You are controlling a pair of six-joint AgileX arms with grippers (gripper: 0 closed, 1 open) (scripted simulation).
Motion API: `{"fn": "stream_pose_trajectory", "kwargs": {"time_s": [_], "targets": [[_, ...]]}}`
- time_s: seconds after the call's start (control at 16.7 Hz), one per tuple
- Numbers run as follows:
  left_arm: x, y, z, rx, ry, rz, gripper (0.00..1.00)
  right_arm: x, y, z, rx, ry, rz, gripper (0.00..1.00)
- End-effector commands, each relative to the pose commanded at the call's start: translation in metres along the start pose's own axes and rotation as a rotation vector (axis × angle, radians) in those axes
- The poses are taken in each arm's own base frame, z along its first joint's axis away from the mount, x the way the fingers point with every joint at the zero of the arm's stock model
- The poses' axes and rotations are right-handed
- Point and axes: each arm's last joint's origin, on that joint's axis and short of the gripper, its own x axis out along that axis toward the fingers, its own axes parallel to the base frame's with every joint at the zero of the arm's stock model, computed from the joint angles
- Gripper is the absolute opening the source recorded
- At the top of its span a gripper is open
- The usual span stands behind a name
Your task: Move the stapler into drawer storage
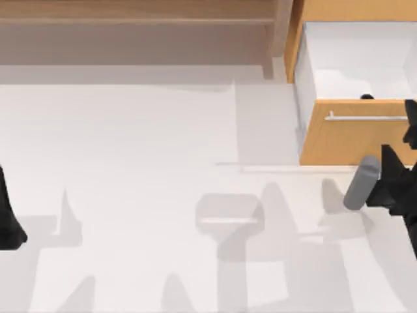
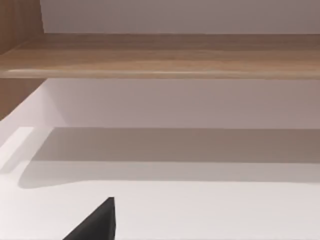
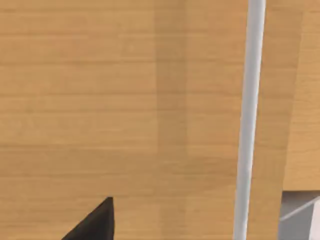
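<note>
The drawer (image 1: 352, 140) stands pulled open at the back right, its orange-brown front and silver bar handle (image 1: 365, 117) facing the table and its white inside (image 1: 365, 59) showing. A small dark shape peeks over the drawer front from inside; I cannot tell what it is, or where the stapler is. My right gripper (image 1: 410, 127) hangs at the drawer front's right end, close to the handle (image 3: 250, 115) and the wooden front (image 3: 125, 100). My left gripper (image 1: 8, 222) is parked at the table's left edge.
A brown open shelf unit (image 1: 130, 26) runs along the back left, and its board (image 2: 160, 55) faces the left wrist. The white table (image 1: 130, 163) spreads in front, with only shadows on it. The right arm's grey link (image 1: 361, 182) sits before the drawer.
</note>
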Motion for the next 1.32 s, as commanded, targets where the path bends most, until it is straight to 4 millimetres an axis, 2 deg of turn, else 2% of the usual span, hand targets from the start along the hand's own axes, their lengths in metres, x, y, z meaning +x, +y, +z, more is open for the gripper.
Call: {"fn": "stream_pose_trajectory", "kwargs": {"time_s": [0.42,0.78,1.02,1.32], "targets": [[0.0,0.0,0.0,0.0,0.0,0.0,1.0,0.001,0.001,-0.003,-0.015,0.021,0.0,1.0],[0.0,0.0,0.0,0.0,0.0,0.0,1.0,0.024,0.0,-0.005,-0.015,0.024,-0.003,1.0],[0.0,0.0,0.0,0.0,0.0,0.0,1.0,0.024,0.0,-0.005,-0.015,0.024,-0.003,1.0],[0.0,0.0,0.0,0.0,0.0,0.0,1.0,0.024,0.0,-0.005,-0.015,0.024,-0.003,0.62]]}}
